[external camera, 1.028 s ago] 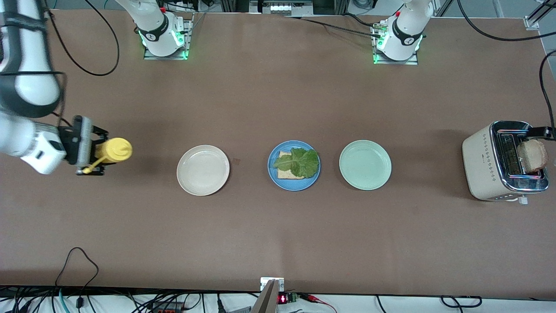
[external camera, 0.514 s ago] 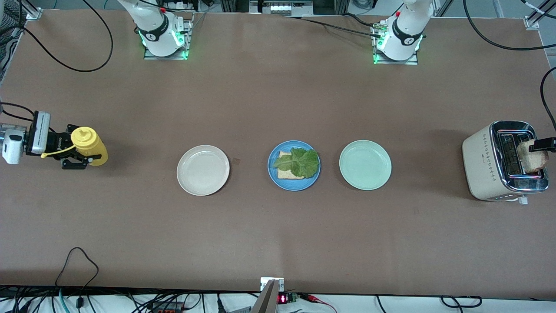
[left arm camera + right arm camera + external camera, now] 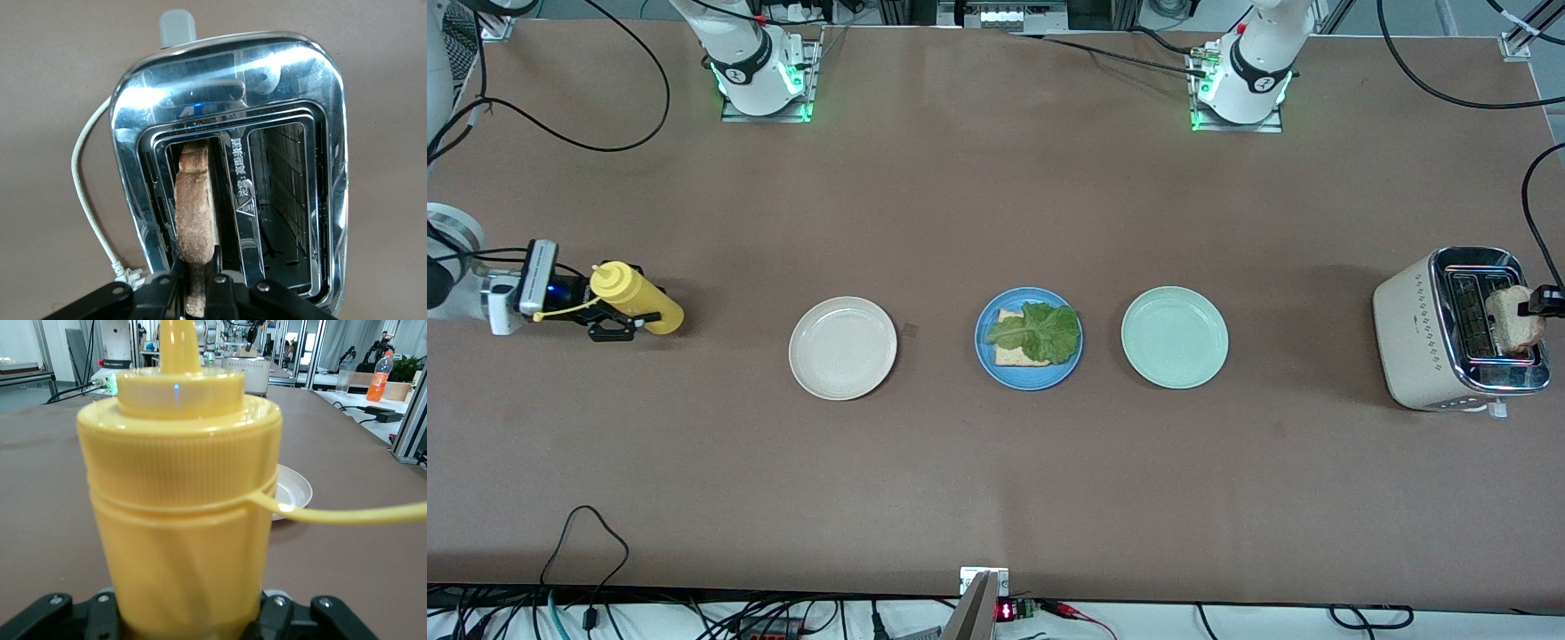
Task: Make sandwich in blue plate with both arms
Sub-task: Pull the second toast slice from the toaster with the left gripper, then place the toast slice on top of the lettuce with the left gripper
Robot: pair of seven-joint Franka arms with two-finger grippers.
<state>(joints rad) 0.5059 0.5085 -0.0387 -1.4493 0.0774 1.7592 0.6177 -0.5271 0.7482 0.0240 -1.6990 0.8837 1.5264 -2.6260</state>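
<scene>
The blue plate (image 3: 1009,374) sits mid-table and holds one bread slice (image 3: 1007,355) with a green lettuce leaf (image 3: 1040,332) on top. My left gripper (image 3: 1540,304) is over the toaster (image 3: 1418,333) at the left arm's end. It is shut on a second toast slice (image 3: 1510,322) standing in a slot. In the left wrist view the fingers (image 3: 220,292) pinch the toast (image 3: 195,213) above the chrome toaster top (image 3: 287,80). My right gripper (image 3: 624,313) is shut on an upright yellow squeeze bottle (image 3: 640,298), which fills the right wrist view (image 3: 183,507).
A beige plate (image 3: 842,348) lies beside the blue plate toward the right arm's end; it also shows in the right wrist view (image 3: 297,487). A pale green plate (image 3: 1174,337) lies toward the left arm's end. The toaster's white cord (image 3: 83,193) trails beside it.
The right arm has swung down and lowered the yellow bottle near the table. The left gripper has come down and closed on the toast, which has stayed in its slot.
</scene>
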